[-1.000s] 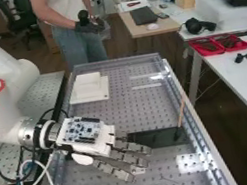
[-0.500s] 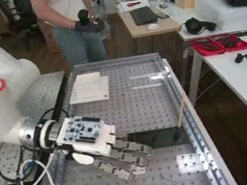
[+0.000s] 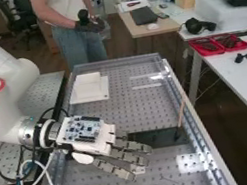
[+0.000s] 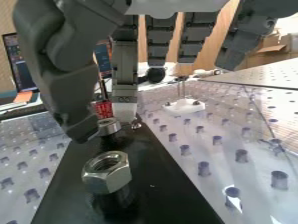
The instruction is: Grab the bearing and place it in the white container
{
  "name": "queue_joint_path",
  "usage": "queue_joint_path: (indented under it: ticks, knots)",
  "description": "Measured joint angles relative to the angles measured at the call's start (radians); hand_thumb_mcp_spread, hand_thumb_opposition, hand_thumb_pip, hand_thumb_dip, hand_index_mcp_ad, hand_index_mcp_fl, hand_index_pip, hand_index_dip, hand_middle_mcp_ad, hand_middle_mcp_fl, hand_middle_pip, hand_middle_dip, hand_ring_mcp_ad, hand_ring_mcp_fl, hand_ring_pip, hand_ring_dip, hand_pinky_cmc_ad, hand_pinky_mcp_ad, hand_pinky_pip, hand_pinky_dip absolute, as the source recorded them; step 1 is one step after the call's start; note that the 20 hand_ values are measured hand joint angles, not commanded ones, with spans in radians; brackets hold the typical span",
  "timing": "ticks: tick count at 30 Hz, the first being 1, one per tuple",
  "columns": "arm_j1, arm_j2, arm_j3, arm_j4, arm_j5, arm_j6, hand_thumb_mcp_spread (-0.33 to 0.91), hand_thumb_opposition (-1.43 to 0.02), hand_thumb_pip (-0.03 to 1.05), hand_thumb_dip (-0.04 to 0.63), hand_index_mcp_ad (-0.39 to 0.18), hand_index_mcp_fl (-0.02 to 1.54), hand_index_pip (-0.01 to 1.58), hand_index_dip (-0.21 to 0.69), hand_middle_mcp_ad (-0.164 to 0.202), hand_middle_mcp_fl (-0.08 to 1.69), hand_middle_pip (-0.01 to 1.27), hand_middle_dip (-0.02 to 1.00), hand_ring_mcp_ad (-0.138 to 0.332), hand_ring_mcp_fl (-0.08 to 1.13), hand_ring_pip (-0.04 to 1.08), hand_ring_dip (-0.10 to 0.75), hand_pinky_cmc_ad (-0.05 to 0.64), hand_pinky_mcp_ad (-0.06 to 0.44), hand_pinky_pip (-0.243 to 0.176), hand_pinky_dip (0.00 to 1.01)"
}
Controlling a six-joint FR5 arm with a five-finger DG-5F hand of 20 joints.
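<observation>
The hand point(image 3: 121, 156) is held low over the bench's middle in the high view, its fingers straight and spread. In the wrist view the hand point(image 4: 125, 65) is nearly closed, with the thumb's tip beside a small metal ring, the bearing point(image 4: 110, 127), and a finger's tip on its other side; whether they touch it I cannot tell. The bearing stands on a black plate point(image 4: 153, 200). A hex nut point(image 4: 106, 172) rests on the same plate. The white container point(image 3: 88, 86), on a wide flat base, is farther up the bench in the high view.
A thin wooden-handled tool point(image 3: 181, 114) leans by the bench's right rail point(image 3: 202, 136), its dark end at the black plate. A small white piece point(image 4: 184, 106) with thin upright pins sits on the perforated surface. Loose cables point(image 3: 44, 184) hang beside the arm.
</observation>
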Motion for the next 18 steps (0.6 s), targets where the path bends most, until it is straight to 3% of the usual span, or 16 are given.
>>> queue_joint_path:
  ticks: [18]
  knots:
    - [-0.001,0.000,-0.003,0.001,-0.006,-0.004,0.43,-0.77,0.60,0.208,-0.089,0.09,1.53,0.183,0.017,0.00,0.13,0.19,0.072,0.01,0.09,0.087,0.335,0.230,-0.042,0.18]
